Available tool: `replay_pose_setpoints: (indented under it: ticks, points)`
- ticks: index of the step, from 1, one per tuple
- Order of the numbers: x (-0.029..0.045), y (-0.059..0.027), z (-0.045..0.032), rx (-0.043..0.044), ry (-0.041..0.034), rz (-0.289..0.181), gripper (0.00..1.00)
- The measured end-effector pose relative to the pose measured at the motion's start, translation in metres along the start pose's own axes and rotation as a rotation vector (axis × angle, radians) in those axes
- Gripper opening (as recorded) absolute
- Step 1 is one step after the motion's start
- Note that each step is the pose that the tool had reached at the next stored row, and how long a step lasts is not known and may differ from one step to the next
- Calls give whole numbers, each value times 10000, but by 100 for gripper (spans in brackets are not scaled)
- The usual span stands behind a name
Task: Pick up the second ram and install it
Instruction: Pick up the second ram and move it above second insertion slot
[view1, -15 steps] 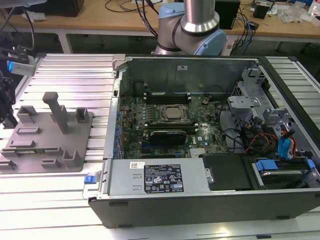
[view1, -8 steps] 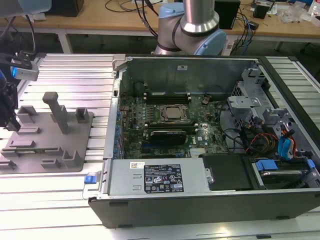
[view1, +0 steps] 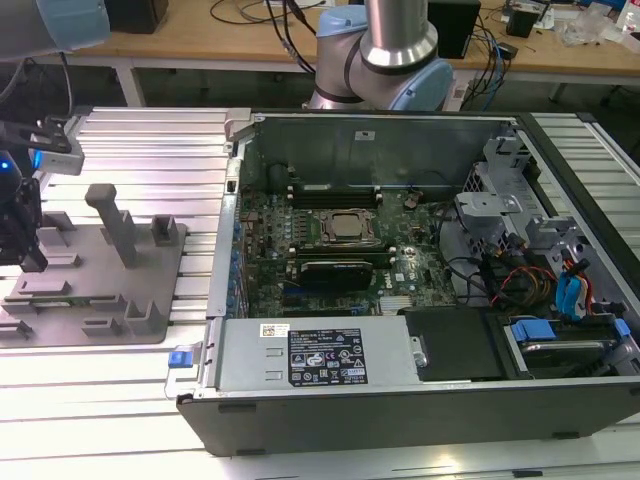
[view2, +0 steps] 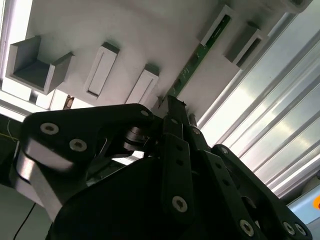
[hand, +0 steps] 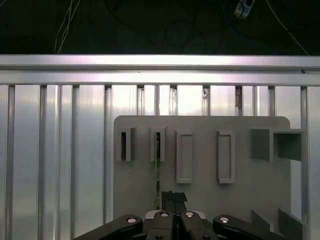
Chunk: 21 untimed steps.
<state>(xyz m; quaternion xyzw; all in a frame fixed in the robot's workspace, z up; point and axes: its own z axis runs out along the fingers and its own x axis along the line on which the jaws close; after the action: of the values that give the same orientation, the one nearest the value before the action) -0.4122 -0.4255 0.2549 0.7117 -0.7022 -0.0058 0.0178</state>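
The second ram (view2: 201, 54) is a thin green board standing on edge in a slotted holder of the grey fixture plate (hand: 200, 200). In the first wrist view the ram (hand: 158, 167) shows as a narrow line running toward my fingers. My gripper (hand: 173, 196) hangs low over the plate at the near end of the stick, slightly to one side of it. Its black fingers (view2: 172, 117) are pressed together with nothing between them. In the exterior view the gripper (view1: 28, 258) is at the far left, over the fixture plate (view1: 150, 290).
The open computer case (view1: 400, 380) fills the exterior view's middle and right, with motherboard (view1: 330, 230), CPU socket and black memory slots (view1: 335, 187). Grey posts and empty holders (view1: 112, 215) rise from the fixture plate. Ribbed aluminium table (view1: 150, 150) lies underneath.
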Motion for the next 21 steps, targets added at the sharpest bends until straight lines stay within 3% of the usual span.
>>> replay_pose_setpoints:
  ticks: [10, 15, 19, 21]
  points:
    - [102, -4, 176, -1, 1, -112, 8]
    - [109, -4, 259, 103, 0, -109, 8]
    - [111, -5, 261, 103, 1, -111, 8]
    - [112, -5, 262, 103, 1, -111, 22]
